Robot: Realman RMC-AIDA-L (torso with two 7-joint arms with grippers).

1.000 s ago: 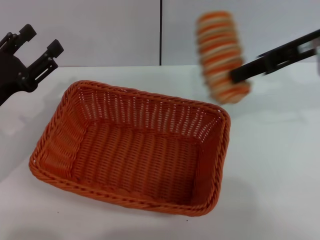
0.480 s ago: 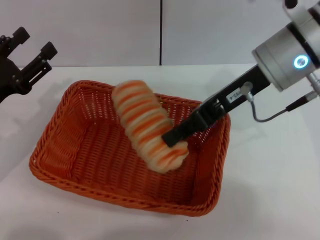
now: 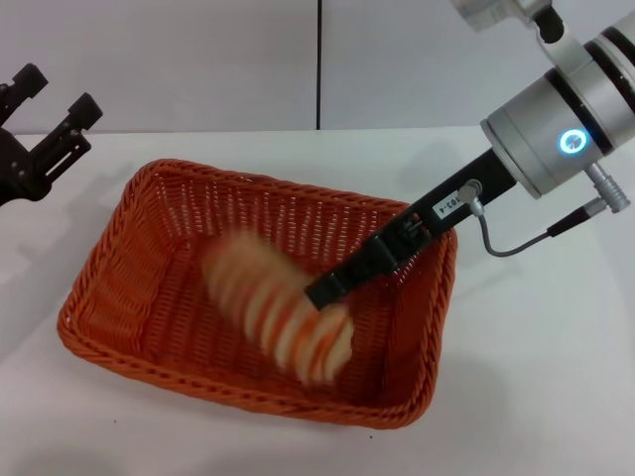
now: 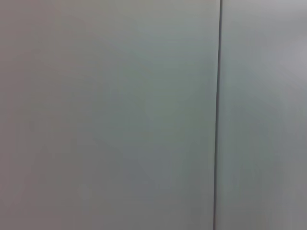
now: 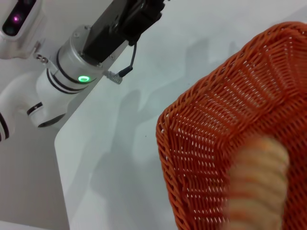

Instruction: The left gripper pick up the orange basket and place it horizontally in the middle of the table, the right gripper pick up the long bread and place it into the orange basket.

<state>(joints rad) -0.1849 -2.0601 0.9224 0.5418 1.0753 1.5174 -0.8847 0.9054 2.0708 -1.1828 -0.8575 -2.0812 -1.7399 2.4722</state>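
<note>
The orange basket (image 3: 119, 268) lies across the middle of the white table (image 3: 541, 367). Inside it, just above the floor, the long bread (image 3: 280, 319) shows as a blurred striped loaf in motion. My right gripper (image 3: 325, 291) reaches down into the basket from the right, sharp and still, open at the loaf's right end. In the right wrist view the bread (image 5: 259, 184) sits blurred inside the basket (image 5: 216, 120). My left gripper (image 3: 50, 99) hangs open and empty at the far left, above the table's back edge.
A grey wall with a dark vertical seam (image 3: 318, 64) stands behind the table. The left arm (image 5: 72, 72) with its green ring light shows beyond the basket in the right wrist view. The left wrist view holds only the wall.
The right gripper carried the bread from above the basket's far right corner down into it. The bread has now dropped lower and leftward from the fingers. The left gripper drifted slightly left.
</note>
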